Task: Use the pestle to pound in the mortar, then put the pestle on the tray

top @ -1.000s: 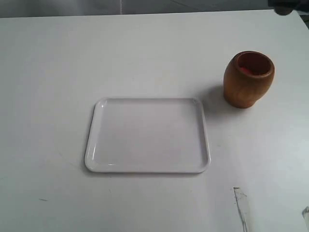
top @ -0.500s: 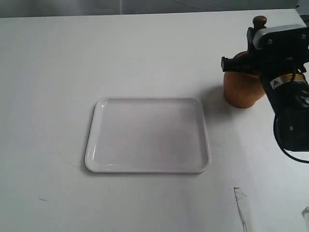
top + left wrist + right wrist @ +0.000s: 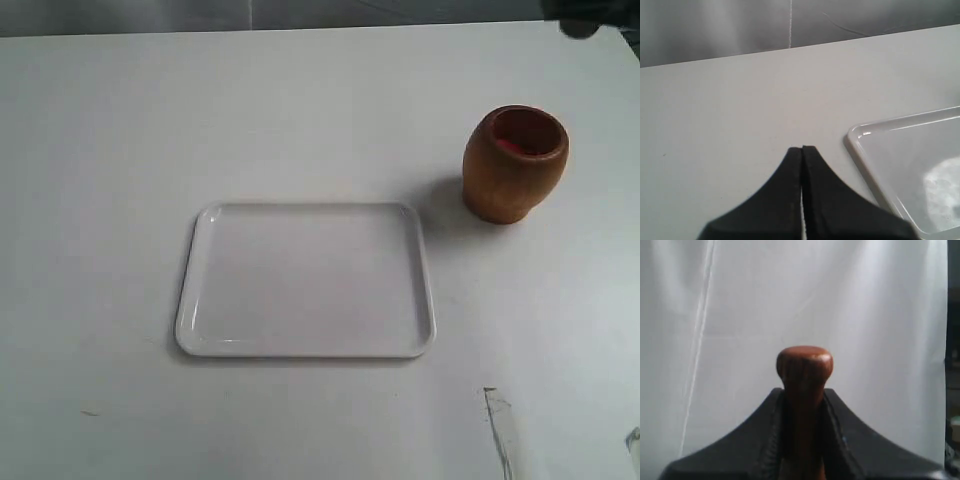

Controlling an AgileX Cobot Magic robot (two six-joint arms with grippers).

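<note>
The brown wooden mortar [image 3: 515,163] stands upright at the right of the table, its reddish inside showing. The white tray [image 3: 305,280] lies flat in the middle with nothing on it. In the right wrist view my right gripper [image 3: 804,392] is shut on the pestle [image 3: 804,365]; its knobbed handle sticks out past the fingertips against a white backdrop. Only a dark bit of that arm [image 3: 580,25] shows at the exterior view's top right edge. My left gripper [image 3: 802,149] is shut on nothing, well above the table beside a tray corner [image 3: 852,135].
A strip of clear tape [image 3: 500,425] lies near the front right of the white table. A grey wall [image 3: 740,25] rises behind the table's far edge.
Half a second ago the right arm stood over the mortar with the pestle in it. It has since lifted up and almost out of the exterior view. Mortar and tray have not moved.
</note>
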